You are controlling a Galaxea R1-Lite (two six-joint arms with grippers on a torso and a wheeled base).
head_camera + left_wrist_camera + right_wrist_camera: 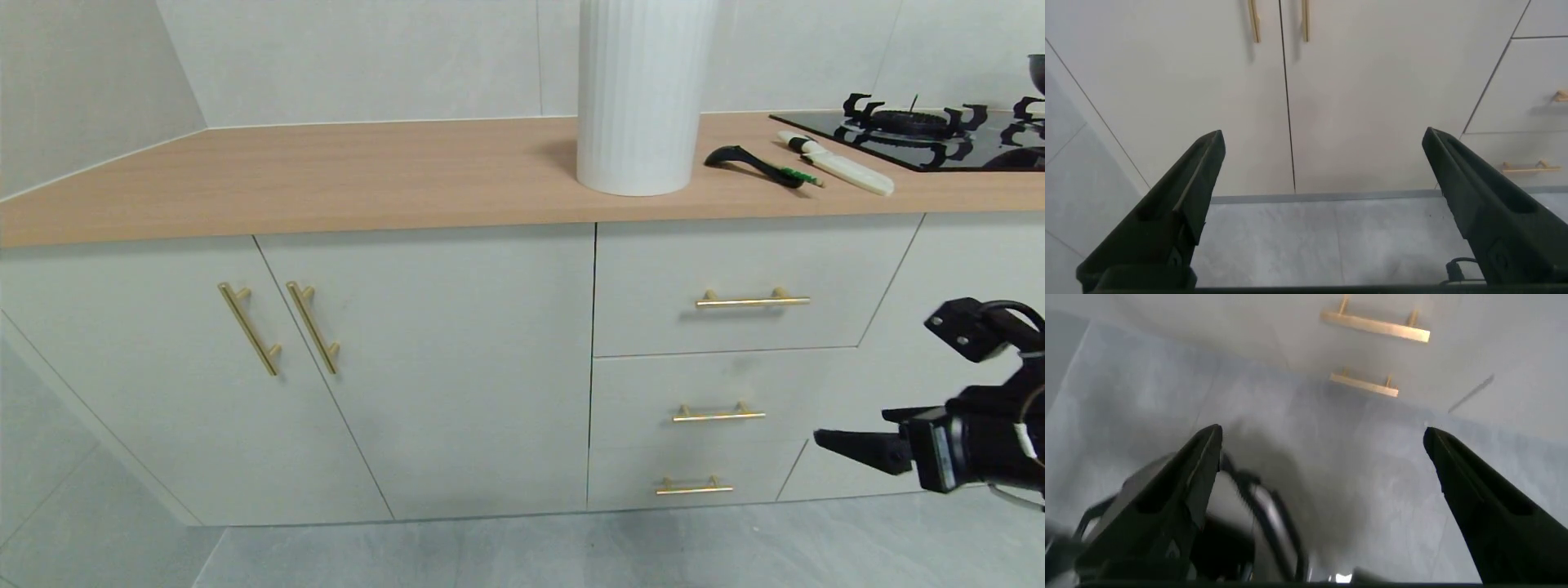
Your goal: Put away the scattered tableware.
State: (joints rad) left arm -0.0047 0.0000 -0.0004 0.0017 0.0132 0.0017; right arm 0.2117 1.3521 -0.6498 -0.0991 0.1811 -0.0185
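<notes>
Right gripper (1321, 433), jaws apart and empty, hangs low by the shut drawers (735, 269), left gripper (1322, 135) likewise; black spoon (755, 166) and white knife (837, 166) lie at the countertop's (326, 175) right end, nothing stowed yet.

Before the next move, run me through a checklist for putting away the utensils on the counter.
1. Open, empty right gripper: ok.
2. Open, empty left gripper: ok.
3. Uncovered black spoon and knife lying on the counter: ok.
4. A drawer open to take them: not ok, the top drawer and both below are shut.
5. Arm level with its handle: not ok, the right gripper hangs well below it.
</notes>
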